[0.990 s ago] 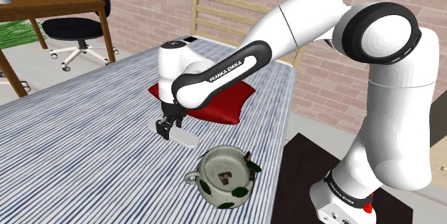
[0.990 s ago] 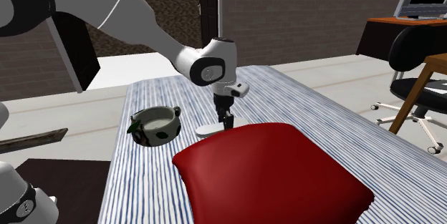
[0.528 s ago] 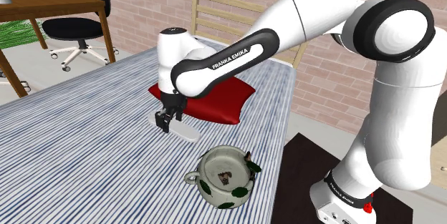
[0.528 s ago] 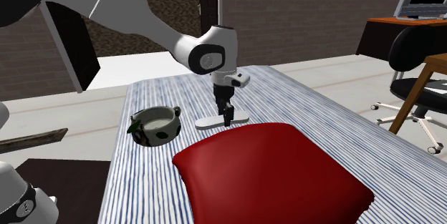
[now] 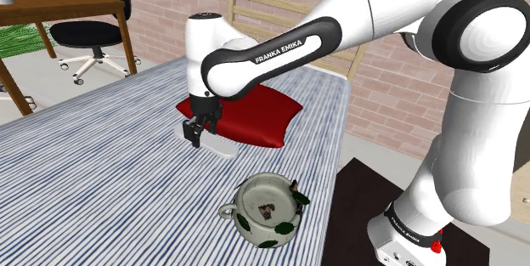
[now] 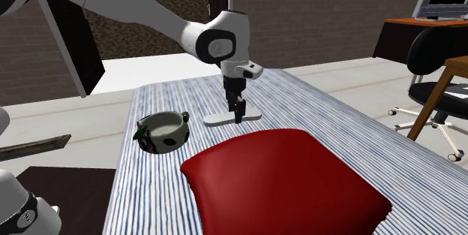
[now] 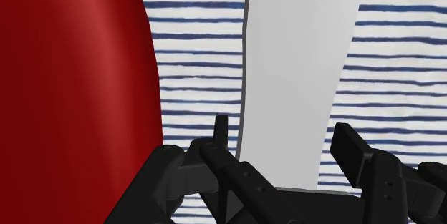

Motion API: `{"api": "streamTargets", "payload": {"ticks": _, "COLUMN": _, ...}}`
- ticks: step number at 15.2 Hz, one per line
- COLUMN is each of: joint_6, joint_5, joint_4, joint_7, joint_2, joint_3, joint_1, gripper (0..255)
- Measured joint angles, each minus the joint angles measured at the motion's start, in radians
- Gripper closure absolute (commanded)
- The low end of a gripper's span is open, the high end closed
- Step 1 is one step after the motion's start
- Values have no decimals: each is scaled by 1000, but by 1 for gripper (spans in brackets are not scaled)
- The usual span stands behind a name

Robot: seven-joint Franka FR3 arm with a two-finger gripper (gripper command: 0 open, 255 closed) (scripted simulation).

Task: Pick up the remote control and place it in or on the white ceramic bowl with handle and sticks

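The remote control (image 5: 221, 146) is a plain pale grey slab, and my gripper (image 5: 197, 131) is shut on it near its middle, holding it a little above the striped table (image 5: 102, 179). In the second exterior view the remote (image 6: 222, 117) hangs level under the gripper (image 6: 238, 113). The wrist view has the remote (image 7: 297, 65) clasped between my fingers, the gripper (image 7: 283, 140) beside the red cushion (image 7: 71, 79). The white bowl (image 5: 266, 209) with green spots, a handle and sticks stands near the table's front edge, toward the stand from the gripper. The bowl (image 6: 161, 131) sits to the second exterior view's left of the remote.
A red cushion (image 5: 255, 116) lies on the table just behind the gripper, large in the second exterior view's foreground (image 6: 285, 173). A wooden chair (image 5: 255, 18) stands at the table's far side. An office chair (image 5: 98, 31) and a wooden desk (image 5: 59, 5) are farther off.
My gripper has risen with the remote in it, about straight up. The remote has left the tablecloth. The bowl has stayed put.
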Motion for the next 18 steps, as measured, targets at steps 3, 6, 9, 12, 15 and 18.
{"api": "streamTargets", "payload": {"ticks": 3, "joint_6": -31, "joint_5": 8, "joint_4": 9, "joint_7": -3, "joint_2": -23, "joint_3": 4, "joint_1": -2, "gripper": 255}}
{"api": "streamTargets", "payload": {"ticks": 6, "joint_6": -66, "joint_5": 13, "joint_4": 31, "joint_7": -5, "joint_2": -37, "joint_3": 6, "joint_1": -2, "gripper": 255}}
{"api": "streamTargets", "payload": {"ticks": 9, "joint_6": -99, "joint_5": 21, "joint_4": 44, "joint_7": -13, "joint_2": -58, "joint_3": 8, "joint_1": -7, "gripper": 255}}
{"api": "streamTargets", "payload": {"ticks": 12, "joint_6": -136, "joint_5": 26, "joint_4": 68, "joint_7": -13, "joint_2": -71, "joint_3": 10, "joint_1": -6, "gripper": 255}}
{"api": "streamTargets", "payload": {"ticks": 15, "joint_6": -176, "joint_5": 29, "joint_4": 102, "joint_7": -15, "joint_2": -77, "joint_3": 11, "joint_1": -6, "gripper": 255}}
{"api": "streamTargets", "payload": {"ticks": 18, "joint_6": -173, "joint_5": 40, "joint_4": 58, "joint_7": -10, "joint_2": -120, "joint_3": 18, "joint_1": -5, "gripper": 255}}
